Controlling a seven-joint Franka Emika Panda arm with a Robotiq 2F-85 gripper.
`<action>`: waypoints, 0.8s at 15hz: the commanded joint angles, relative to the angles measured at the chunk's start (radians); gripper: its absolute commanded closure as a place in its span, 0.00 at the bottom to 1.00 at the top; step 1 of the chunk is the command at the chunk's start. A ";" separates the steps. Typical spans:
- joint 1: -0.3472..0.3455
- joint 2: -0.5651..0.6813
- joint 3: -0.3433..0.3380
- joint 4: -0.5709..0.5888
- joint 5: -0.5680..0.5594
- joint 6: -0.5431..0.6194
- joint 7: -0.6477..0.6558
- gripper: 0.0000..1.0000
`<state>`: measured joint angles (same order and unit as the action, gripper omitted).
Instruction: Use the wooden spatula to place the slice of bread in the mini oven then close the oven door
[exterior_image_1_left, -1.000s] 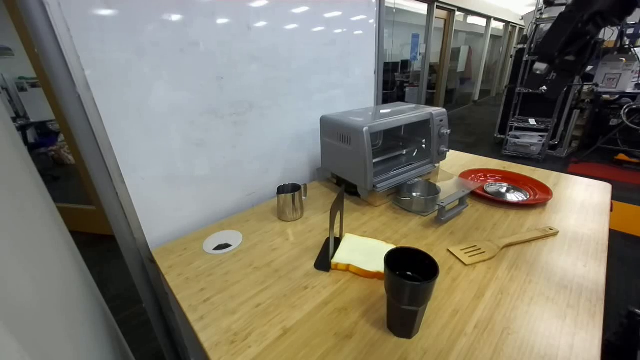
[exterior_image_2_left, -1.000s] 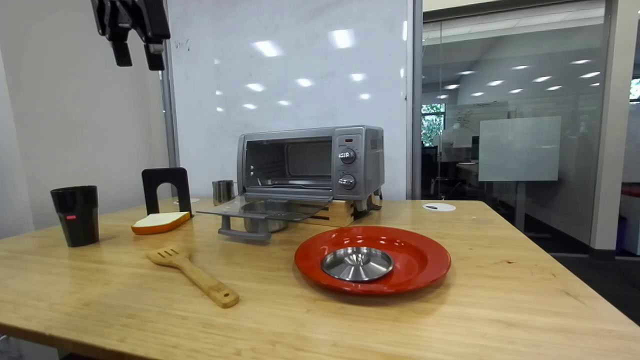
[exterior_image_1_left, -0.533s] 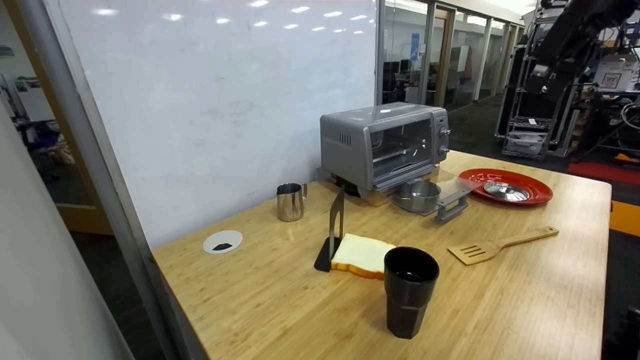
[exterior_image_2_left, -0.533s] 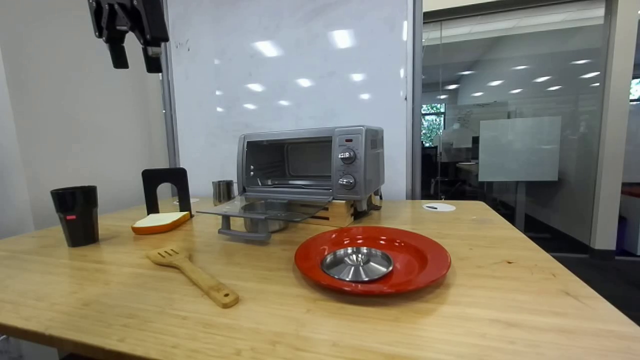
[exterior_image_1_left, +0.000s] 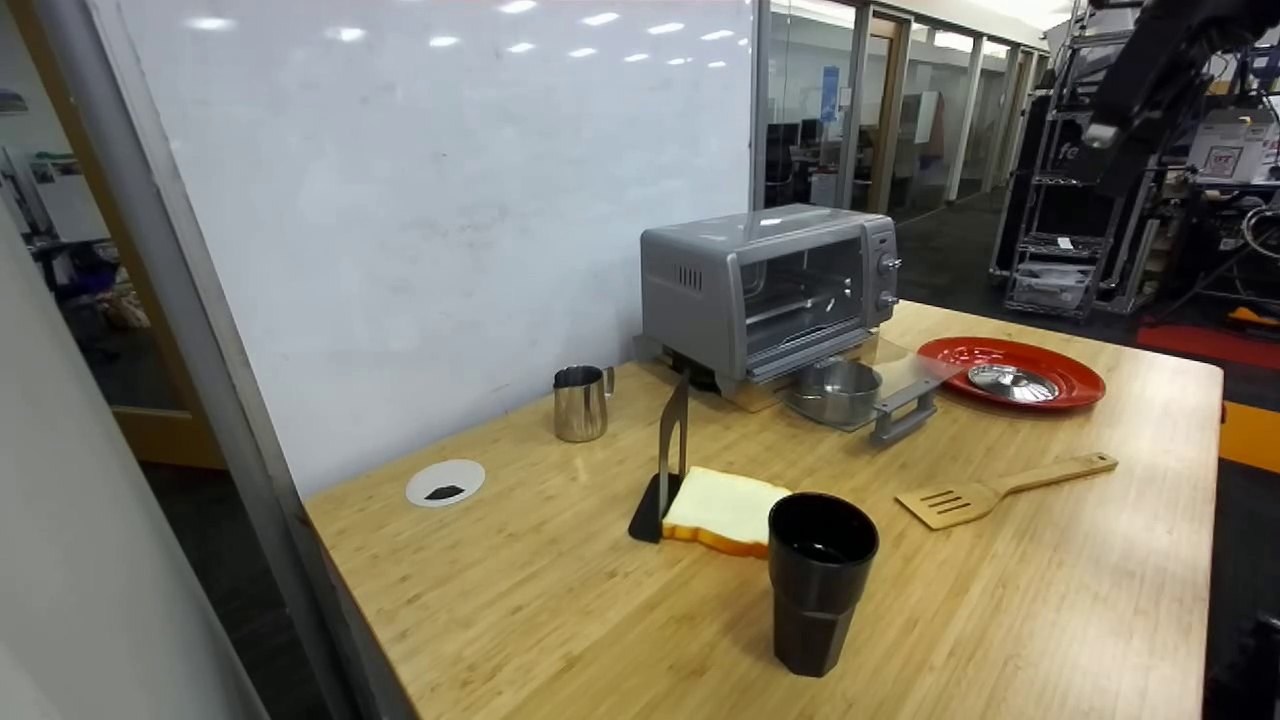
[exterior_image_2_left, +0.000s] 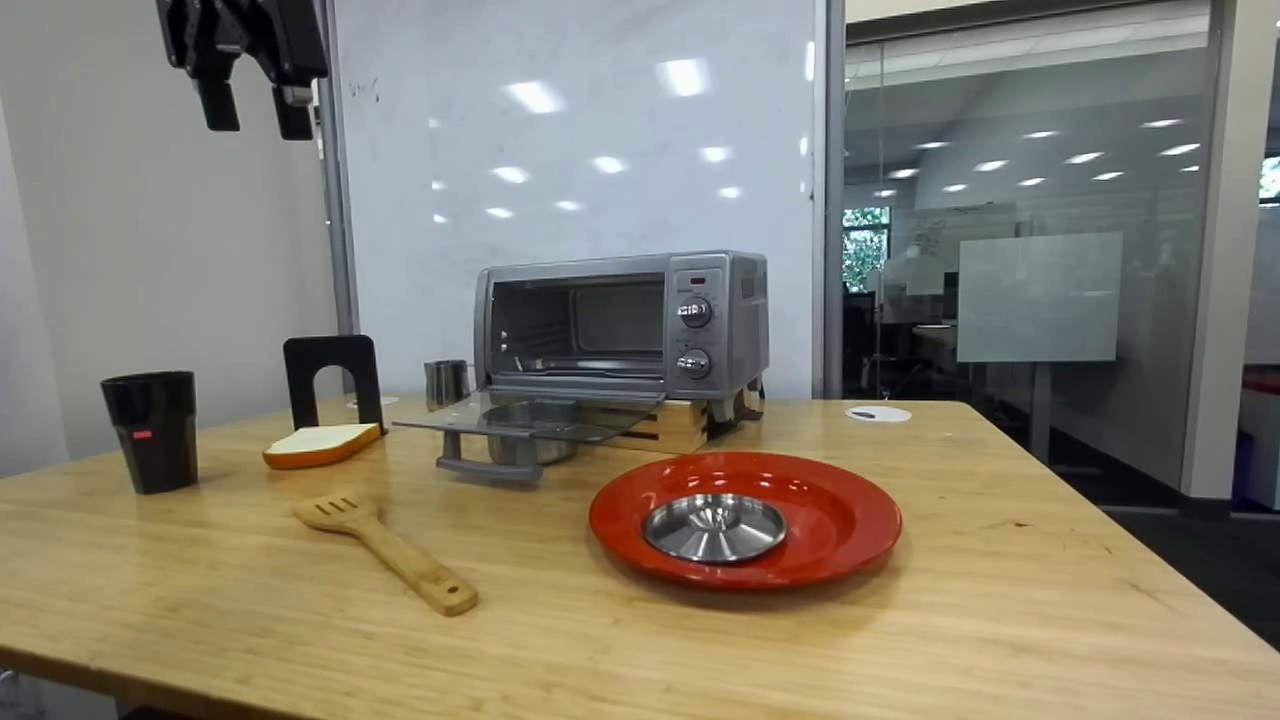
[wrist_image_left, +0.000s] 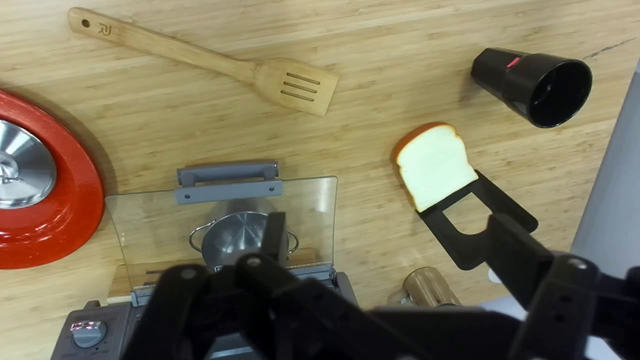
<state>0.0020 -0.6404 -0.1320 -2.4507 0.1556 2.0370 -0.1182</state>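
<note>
High over the pale wooden table (exterior_image_2_left: 980, 560), a black two-fingered gripper (exterior_image_2_left: 257, 126) hangs with its jaws wide apart, holding nothing.
It has drifted slightly toward nine o'clock in an exterior view since half a second ago; everything on the table is unmoved. The square, pale yellow slice of bread (exterior_image_2_left: 322, 446) with a browned crust lies flat, just beside a black, arched bookend (exterior_image_2_left: 330, 352). From it, in that view, the light tan, slotted wooden spatula (exterior_image_2_left: 395, 555) lies at five o'clock, a tall black cup (exterior_image_2_left: 157, 435) at nine, and the boxy silver-grey mini oven (exterior_image_2_left: 672, 335) at two, its clear glass oven door (exterior_image_2_left: 590, 418) folded down.
</note>
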 joint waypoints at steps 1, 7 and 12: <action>-0.009 0.001 0.007 0.002 0.005 -0.003 -0.005 0.00; -0.009 0.001 0.007 0.002 0.005 -0.003 -0.005 0.00; -0.021 0.011 0.003 0.000 -0.008 -0.012 -0.001 0.00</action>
<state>0.0013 -0.6404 -0.1320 -2.4508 0.1550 2.0362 -0.1181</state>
